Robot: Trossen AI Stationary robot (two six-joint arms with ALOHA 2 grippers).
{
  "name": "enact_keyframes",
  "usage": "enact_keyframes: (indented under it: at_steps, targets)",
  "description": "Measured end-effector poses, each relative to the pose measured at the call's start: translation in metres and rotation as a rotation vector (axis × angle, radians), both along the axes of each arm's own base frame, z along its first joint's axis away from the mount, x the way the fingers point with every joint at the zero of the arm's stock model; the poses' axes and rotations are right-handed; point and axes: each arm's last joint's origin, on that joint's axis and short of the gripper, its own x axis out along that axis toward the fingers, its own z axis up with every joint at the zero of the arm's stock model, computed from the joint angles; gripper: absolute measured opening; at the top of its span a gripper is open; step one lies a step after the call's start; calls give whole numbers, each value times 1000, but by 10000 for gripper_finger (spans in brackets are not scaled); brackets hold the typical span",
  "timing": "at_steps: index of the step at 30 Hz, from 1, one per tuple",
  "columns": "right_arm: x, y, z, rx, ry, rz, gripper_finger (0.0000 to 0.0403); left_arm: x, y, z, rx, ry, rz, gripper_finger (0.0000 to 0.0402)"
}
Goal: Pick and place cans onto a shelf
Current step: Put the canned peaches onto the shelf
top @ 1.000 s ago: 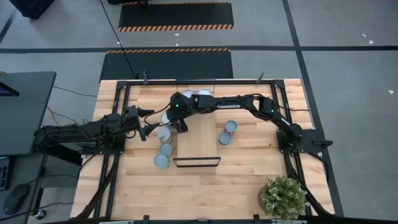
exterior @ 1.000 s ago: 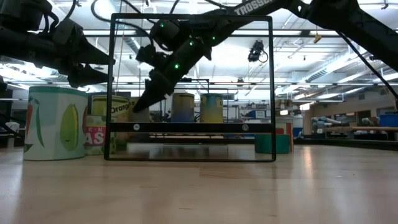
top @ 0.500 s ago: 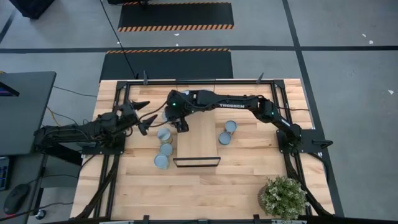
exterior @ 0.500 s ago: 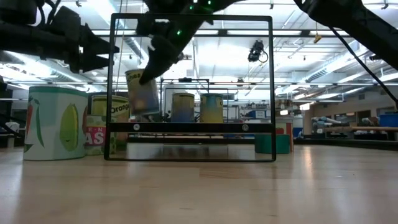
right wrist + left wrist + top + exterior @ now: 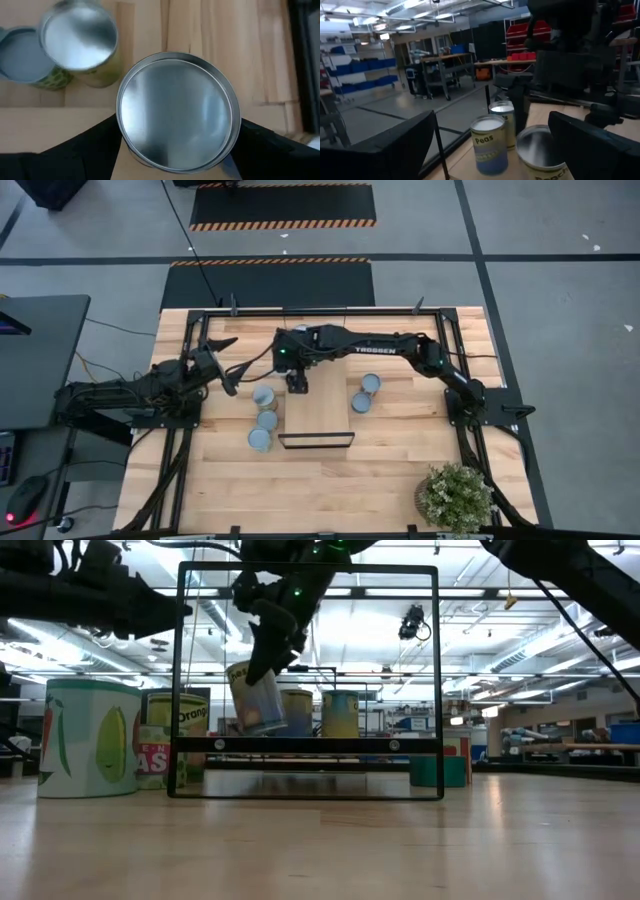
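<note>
Right gripper [image 5: 296,380] clamps a can [image 5: 257,697], tilted in the air above the shelf [image 5: 330,405]; level it, lower slowly, release once flat; left gripper [image 5: 226,365] waits open beside

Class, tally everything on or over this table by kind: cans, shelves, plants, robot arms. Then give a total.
Cans: 8, one of them held in the right gripper over the shelf
Shelf: 1
Potted plant: 1
Robot arms: 2, the left gripper open at the table's left
Total: 12
</note>
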Motion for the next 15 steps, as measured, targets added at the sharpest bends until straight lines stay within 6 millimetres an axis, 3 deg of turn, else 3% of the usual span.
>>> enact_keyframes:
  at_steps: [6,15]
  targets:
    - [-9,4,-8,-9,14,-53,329,0,0,0,12,9,2,396]
    - [-44,8,-17,-38,-162,-144,329,0,0,0,11,6,2,396]
